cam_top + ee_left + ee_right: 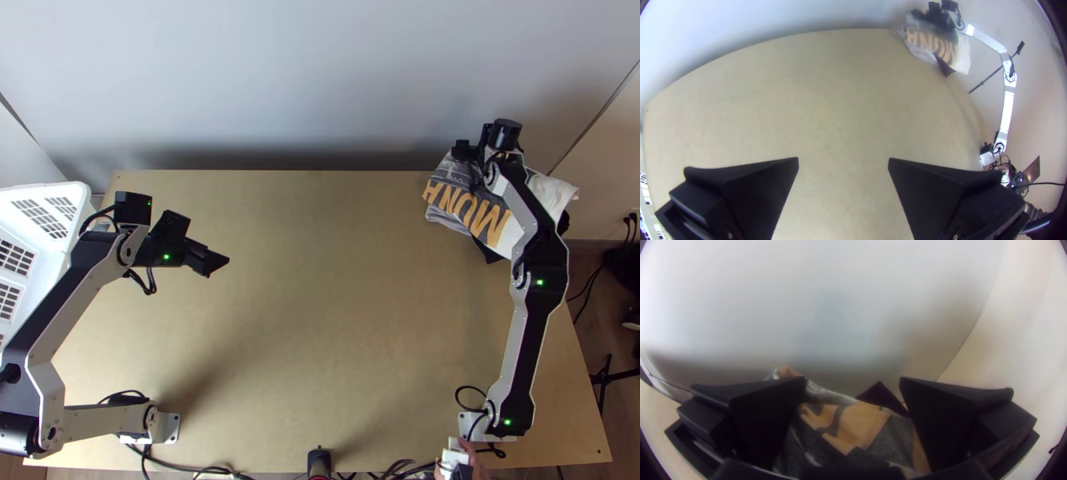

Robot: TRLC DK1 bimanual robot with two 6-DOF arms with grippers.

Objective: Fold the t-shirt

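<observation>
We have the bunched shirt [468, 210] at the far right corner of the worktop [320, 320], just below our nearer, wide-spread right tool [852, 380], with our gaping left tool [843, 158] well apart.

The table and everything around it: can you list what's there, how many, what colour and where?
table: one, light wood, centre
printed cloth: bunched heap, garment count unclear; grey, white, black, orange letters; far right corner
basket: one, white, left side
wall: one, pale, behind table
stand: one, black, beyond right side
cables: several, black, near edge
arms: two, silver-grey and black, left and right
left gripper: one, black, open, over table's left
right gripper: one, black, open, at cloth
</observation>
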